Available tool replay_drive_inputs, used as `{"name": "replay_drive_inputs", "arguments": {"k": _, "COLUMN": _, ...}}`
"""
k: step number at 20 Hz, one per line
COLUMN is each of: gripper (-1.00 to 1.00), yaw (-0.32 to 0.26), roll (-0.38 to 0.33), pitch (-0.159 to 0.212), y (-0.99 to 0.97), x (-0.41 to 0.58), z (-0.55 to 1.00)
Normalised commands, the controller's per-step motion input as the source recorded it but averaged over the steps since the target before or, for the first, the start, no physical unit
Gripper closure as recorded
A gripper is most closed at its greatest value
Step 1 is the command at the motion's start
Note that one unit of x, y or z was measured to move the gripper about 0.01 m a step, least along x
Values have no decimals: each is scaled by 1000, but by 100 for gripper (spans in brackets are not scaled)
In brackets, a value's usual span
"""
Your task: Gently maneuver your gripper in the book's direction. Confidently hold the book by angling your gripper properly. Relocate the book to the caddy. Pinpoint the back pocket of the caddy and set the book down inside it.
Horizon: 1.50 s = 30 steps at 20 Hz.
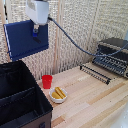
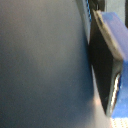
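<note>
Claw (image 1: 35, 29) grips flat, rectangular navy book (image 1: 25, 40) aloft.

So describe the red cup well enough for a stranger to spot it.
Start at the big black caddy on the wooden table. Just off its far corner stands the red cup, upright beside a white bowl of yellow food; it is the only red thing there.

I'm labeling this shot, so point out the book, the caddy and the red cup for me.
book (image 1: 25, 40): exterior view, middle of its navy cover.
caddy (image 1: 30, 84): exterior view, top rim of its right wall.
red cup (image 1: 47, 82): exterior view, its outer side.
</note>
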Motion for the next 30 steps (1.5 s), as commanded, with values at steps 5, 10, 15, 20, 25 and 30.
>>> {"name": "replay_drive_inputs", "arguments": {"k": 5, "gripper": 100, "yaw": -141, "roll": 0, "pitch": 0, "y": 788, "x": 37, "z": 154}}
{"name": "replay_drive_inputs", "arguments": {"k": 10, "gripper": 100, "yaw": -133, "roll": 0, "pitch": 0, "y": 803, "x": 47, "z": 147}}
{"name": "replay_drive_inputs", "arguments": {"k": 15, "gripper": 100, "yaw": -101, "roll": 0, "pitch": 0, "y": 861, "x": 86, "z": 129}}
{"name": "replay_drive_inputs", "arguments": {"k": 20, "gripper": 100, "yaw": -93, "roll": 0, "pitch": 0, "y": 867, "x": 76, "z": 121}}
{"name": "replay_drive_inputs", "arguments": {"k": 25, "gripper": 100, "yaw": -90, "roll": 0, "pitch": 6, "y": 866, "x": 79, "z": 103}}
{"name": "replay_drive_inputs", "arguments": {"k": 30, "gripper": 100, "yaw": -121, "roll": -15, "pitch": 27, "y": 589, "x": 205, "z": -29}}
